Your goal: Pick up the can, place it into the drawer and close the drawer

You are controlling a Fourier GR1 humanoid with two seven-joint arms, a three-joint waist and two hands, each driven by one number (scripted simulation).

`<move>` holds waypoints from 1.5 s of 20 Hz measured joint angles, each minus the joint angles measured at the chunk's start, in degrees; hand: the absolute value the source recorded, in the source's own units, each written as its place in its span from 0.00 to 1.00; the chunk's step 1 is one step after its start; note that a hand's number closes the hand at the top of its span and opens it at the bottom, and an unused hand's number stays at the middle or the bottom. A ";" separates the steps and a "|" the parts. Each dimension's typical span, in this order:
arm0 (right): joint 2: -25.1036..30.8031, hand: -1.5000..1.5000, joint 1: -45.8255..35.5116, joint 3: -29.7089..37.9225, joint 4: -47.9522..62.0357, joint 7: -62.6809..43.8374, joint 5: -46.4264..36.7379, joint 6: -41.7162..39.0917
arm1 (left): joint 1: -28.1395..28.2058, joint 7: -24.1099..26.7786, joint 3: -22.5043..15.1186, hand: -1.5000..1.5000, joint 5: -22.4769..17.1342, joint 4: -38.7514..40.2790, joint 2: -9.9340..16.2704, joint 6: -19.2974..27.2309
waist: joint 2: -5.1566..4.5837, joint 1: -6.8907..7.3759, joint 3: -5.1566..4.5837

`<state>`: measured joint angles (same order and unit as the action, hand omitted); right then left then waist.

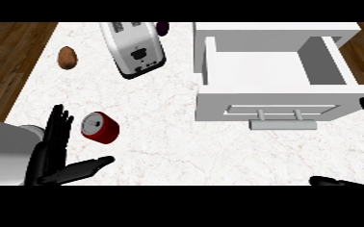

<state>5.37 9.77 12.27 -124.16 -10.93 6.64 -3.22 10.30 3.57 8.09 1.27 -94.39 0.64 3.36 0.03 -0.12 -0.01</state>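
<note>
The robot's left hand (51, 146) is open at the lower left of the white marble table (163, 139), fingers straight and thumb spread, holding nothing. Just beside its fingers a red can (99, 127) stands upright, silver top facing up. Only the tip of the right hand (332, 181) shows at the lower right edge; whether it is open cannot be told. Farther back stand a silver toaster (134, 48) and a brown potato (67, 57). At right, the white drawer (274, 72) is pulled open, handle (283, 124) forward.
</note>
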 measured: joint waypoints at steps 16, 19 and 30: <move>0.08 0.00 0.71 4.47 -2.07 -1.32 2.50 -3.17 | -7.14 12.54 4.49 0.00 -2.86 23.16 2.25 0.52 | -0.02 -0.05 0.00; 0.14 0.00 -1.22 4.09 -1.90 -2.79 1.68 -2.43 | -9.74 16.75 5.86 0.00 -3.18 30.45 2.59 0.77 | -0.04 -0.06 0.00; -0.44 0.00 -0.88 4.45 -3.97 -4.88 1.38 -3.74 | -20.61 24.83 8.76 0.00 -5.52 49.60 6.36 0.02 | -0.05 -0.17 -0.02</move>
<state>4.93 8.89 16.72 -128.13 -15.81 8.01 -6.96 -10.31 28.39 16.86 -4.25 -44.80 7.00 3.38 -0.03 -0.29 -0.03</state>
